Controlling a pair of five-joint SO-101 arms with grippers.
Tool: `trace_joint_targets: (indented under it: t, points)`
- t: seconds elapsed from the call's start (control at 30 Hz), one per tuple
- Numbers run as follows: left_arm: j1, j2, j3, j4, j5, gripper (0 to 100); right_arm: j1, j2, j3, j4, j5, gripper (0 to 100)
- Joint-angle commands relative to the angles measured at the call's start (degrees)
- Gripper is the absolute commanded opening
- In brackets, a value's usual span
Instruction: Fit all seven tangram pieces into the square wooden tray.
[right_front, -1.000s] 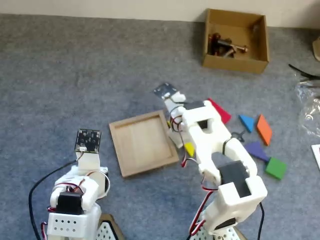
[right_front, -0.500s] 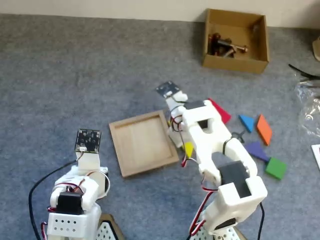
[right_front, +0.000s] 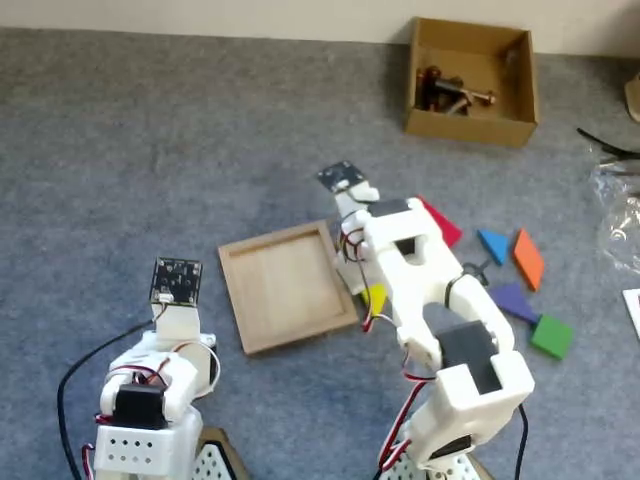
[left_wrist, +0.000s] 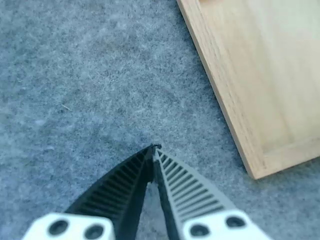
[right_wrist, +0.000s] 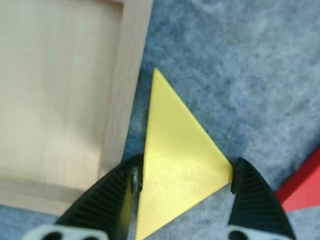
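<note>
The square wooden tray lay tilted near the middle of the grey carpet, with no pieces in it. The yellow triangle sat just beside the tray's right rim, its long edge toward the rim. The right gripper was clamped on it, 1 finger on each side, both touching its edges.

The left gripper hung over bare carpet near the tray's near-left corner, its 2 fingers pressed together and holding nothing.

Toward the carpet's right edge lay 5 more pieces. The red triangle was partly under the right arm. Beyond it were the blue triangle, the orange parallelogram, the purple triangle and the green square. A cardboard box stood at the carpet's far edge.
</note>
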Motion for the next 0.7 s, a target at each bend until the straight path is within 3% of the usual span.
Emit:
trace_joint_targets:
  t: [0.0, 0.43, 0.67]
  points:
    - [0.84, -0.4, 1.1, -0.09, 0.44, 1, 1.8, -0.84, -7.25, 4.97, -3.69, 19.9]
    - [0.84, -0.4, 1.1, -0.09, 0.44, 1, -0.84, -0.84, -17.98, 15.96, -4.75, 19.9]
    - [0.84, -0.4, 1.1, -0.09, 0.44, 1, 1.19, -0.66, -18.07, 13.32, -4.13, 20.2]
